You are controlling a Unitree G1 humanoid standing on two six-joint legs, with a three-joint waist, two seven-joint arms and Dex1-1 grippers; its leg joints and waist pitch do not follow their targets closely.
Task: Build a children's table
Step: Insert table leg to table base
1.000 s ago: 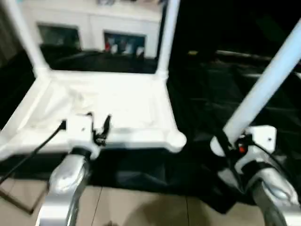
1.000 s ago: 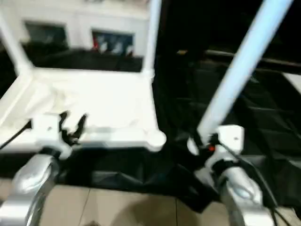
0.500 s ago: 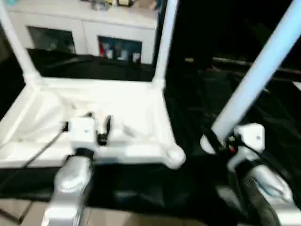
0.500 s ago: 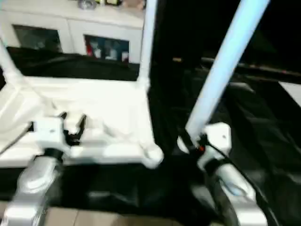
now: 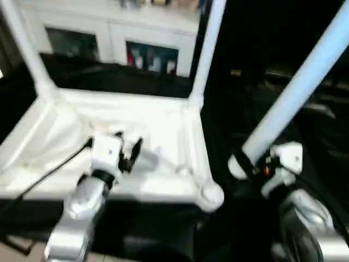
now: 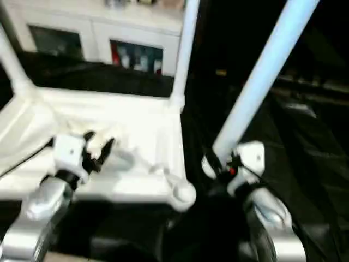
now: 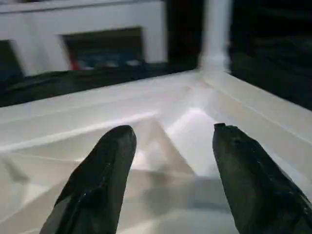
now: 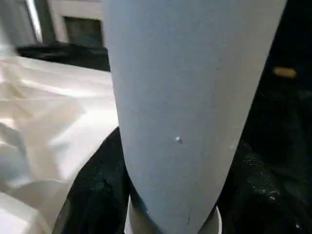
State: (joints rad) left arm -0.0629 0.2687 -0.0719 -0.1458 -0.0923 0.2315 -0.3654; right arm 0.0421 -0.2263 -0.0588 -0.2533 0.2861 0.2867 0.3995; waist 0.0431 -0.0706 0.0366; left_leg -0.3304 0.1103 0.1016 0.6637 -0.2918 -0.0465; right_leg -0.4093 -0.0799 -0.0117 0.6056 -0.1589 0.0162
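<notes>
Tabletop [image 5: 163,125] lies underside up on dark cloth [image 5: 240,131], with two legs [image 5: 206,49] standing in its far corner sockets. Near right corner socket [image 5: 211,194] is empty. Left tool [image 5: 126,148] hovers over the tabletop's recessed underside, fingers [image 7: 102,170] apart, gripping nothing. Right tool [image 5: 252,164], just right of the tabletop, is clamped on a third leg [image 5: 297,93], tilted up and away. White cabinet [image 5: 109,33] stands behind the tabletop.

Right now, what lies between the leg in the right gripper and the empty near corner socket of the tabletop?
Only dark floor covering separates the held leg from the socket, as the left eye view shows.
</notes>
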